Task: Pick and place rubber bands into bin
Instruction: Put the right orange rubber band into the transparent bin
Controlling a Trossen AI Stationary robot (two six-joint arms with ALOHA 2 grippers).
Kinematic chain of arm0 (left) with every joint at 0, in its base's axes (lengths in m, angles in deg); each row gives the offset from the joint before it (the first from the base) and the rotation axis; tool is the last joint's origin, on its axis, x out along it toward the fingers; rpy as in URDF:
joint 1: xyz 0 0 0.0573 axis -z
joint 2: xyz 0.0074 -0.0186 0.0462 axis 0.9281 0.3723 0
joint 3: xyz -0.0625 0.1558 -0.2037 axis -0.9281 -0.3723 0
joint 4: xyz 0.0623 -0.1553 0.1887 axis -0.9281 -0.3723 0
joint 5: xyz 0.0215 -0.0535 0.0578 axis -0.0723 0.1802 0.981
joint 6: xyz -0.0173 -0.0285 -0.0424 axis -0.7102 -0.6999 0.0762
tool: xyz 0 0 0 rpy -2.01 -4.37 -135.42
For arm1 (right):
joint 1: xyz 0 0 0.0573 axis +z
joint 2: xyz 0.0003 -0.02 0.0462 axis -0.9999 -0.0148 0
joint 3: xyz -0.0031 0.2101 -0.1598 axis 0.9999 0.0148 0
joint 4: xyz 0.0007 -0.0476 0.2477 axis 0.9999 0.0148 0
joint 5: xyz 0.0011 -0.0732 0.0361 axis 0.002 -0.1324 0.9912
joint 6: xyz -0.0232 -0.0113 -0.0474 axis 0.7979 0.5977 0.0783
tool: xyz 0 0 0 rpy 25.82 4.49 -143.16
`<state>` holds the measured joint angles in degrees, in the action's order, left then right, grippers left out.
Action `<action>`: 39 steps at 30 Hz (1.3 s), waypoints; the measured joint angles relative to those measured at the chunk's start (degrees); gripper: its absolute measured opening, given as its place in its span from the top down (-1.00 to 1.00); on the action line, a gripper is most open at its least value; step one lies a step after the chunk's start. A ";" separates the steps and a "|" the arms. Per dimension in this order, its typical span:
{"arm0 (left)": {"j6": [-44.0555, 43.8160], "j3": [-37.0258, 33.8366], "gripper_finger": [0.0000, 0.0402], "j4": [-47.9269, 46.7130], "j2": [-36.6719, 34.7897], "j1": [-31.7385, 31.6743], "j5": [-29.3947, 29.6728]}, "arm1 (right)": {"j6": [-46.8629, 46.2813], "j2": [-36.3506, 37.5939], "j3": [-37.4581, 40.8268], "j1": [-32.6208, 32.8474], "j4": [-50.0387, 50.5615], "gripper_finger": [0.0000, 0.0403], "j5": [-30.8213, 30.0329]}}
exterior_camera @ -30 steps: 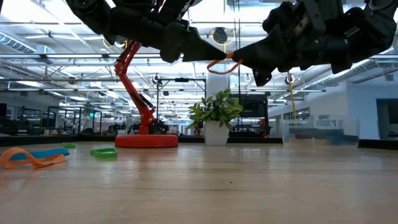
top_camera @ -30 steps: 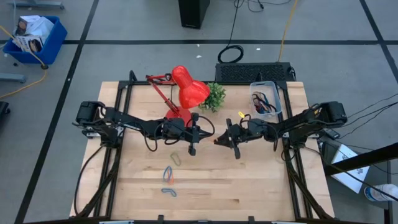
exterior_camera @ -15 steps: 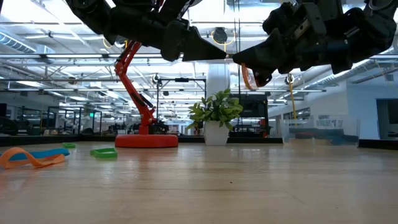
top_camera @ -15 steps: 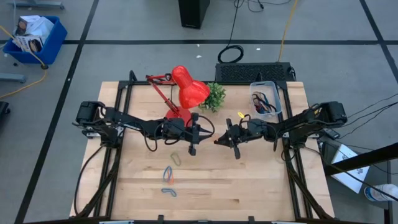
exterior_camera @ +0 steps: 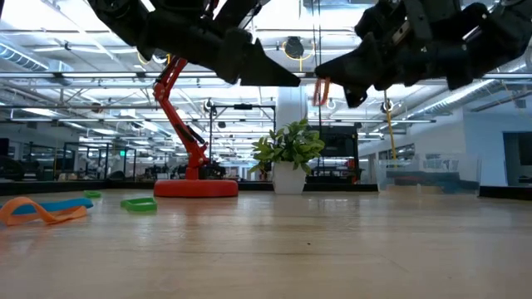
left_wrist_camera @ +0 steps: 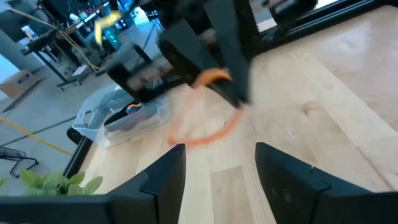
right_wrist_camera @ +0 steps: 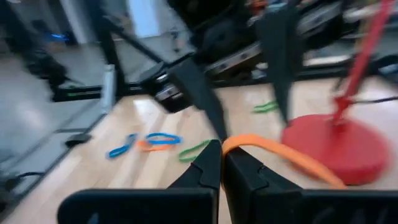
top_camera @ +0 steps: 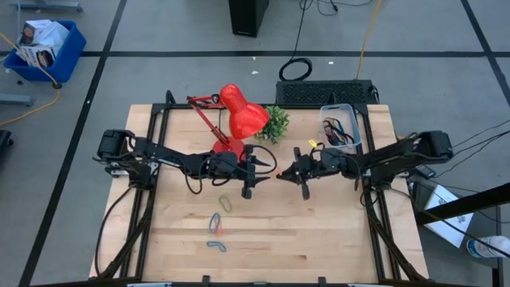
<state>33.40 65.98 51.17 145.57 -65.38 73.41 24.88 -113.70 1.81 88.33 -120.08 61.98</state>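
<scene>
Band (exterior_camera: 321, 91) orange, thin limp loop, dangling from right gripper (exterior_camera: 318, 76).

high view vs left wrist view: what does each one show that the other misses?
Only the high view: the red desk lamp, the blue crate on the floor, and four loose rubber bands on the wooden table.
Only the left wrist view: the open left gripper seen from behind.
Both: the orange rubber band held by the shut right gripper, and the clear plastic bin.
</scene>
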 joint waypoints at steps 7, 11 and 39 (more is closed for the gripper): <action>-0.23 0.00 0.00 -1.03 0.00 0.01 -0.02 | 4.93 11.24 0.00 -0.31 16.88 1.00 -30.65; -0.23 0.00 0.01 -1.05 0.00 0.01 -0.02 | 1.94 17.67 0.00 -1.97 28.91 1.00 -49.17; -0.30 -0.01 0.01 -1.05 0.00 0.00 -0.02 | -18.75 19.64 -10.08 -34.80 78.64 1.00 -36.29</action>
<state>33.10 65.96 50.12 145.57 -65.39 73.39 6.13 -94.07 -8.27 53.53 -41.43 25.69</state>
